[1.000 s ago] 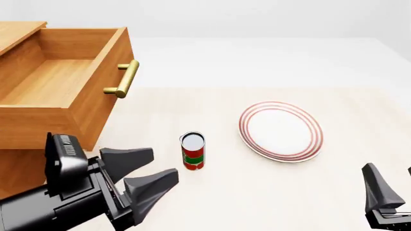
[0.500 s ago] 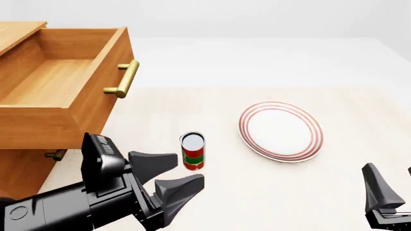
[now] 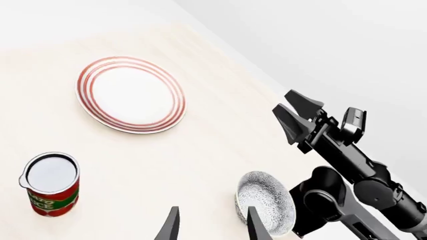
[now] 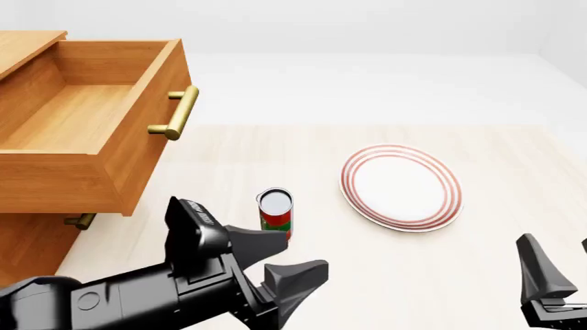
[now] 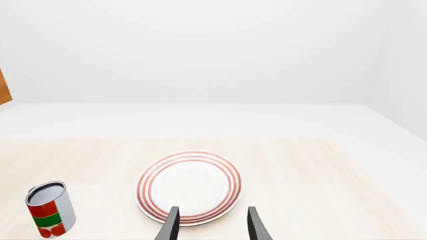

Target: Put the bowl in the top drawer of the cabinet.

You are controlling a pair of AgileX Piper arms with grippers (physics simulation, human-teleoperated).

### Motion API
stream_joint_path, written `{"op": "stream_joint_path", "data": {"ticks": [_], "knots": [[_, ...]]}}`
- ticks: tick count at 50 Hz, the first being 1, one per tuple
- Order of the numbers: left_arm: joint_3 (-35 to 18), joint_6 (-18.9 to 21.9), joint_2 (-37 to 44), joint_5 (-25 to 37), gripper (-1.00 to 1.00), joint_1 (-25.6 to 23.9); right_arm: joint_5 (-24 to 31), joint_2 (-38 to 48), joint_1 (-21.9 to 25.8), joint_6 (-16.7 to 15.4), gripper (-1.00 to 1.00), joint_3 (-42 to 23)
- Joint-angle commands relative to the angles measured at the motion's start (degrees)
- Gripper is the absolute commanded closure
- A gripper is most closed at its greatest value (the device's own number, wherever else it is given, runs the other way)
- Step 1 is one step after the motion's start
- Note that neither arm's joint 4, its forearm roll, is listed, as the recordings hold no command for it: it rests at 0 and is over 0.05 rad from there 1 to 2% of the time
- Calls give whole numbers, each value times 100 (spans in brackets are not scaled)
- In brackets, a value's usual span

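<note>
The top drawer [image 4: 87,120] of the cabinet [image 4: 23,234] stands pulled fully out and holds nothing, evidently so that something can be lowered in from above; its brass handle [image 4: 176,113] faces the open table [image 4: 303,148]. The left gripper [image 4: 280,265] reaches across the table with its fingers spread and nothing between them, the can [image 4: 275,214] just beyond its upper finger. In the left wrist view the bowl [image 3: 265,202] lies directly ahead of this gripper's fingertips [image 3: 252,219], close to the base of the right arm [image 3: 347,170], which suggests the reach is aimed at the bowl; the front view does not show the bowl at all, since it sits below that picture's edge or behind the arm. The right gripper [image 5: 210,222] is likewise spread and holds nothing, pointed toward the plate [image 5: 189,187], which lies just beyond its fingertips; in the front view only one of its fingers [image 4: 541,271] rises into the picture, well apart from the left gripper. Counted: one cabinet with two drawers in view, the lower one marked by its smaller handle [image 4: 81,221], one bowl, one plate, one can, two grippers.
</note>
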Motion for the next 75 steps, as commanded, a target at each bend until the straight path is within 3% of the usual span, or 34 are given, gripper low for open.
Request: {"op": "stream_joint_path", "data": {"ticks": [1, 30, 75], "knots": [[-124, -154, 472, -295, -100, -208, -39, -8, 1, 0, -100, 48], [-358, -481, 1292, -781, -100, -290, -52, 0, 2, -7, -100, 52], [-632, -1340, 2368, -1141, -100, -526, -41, -2, 0, 0, -100, 46]]}}
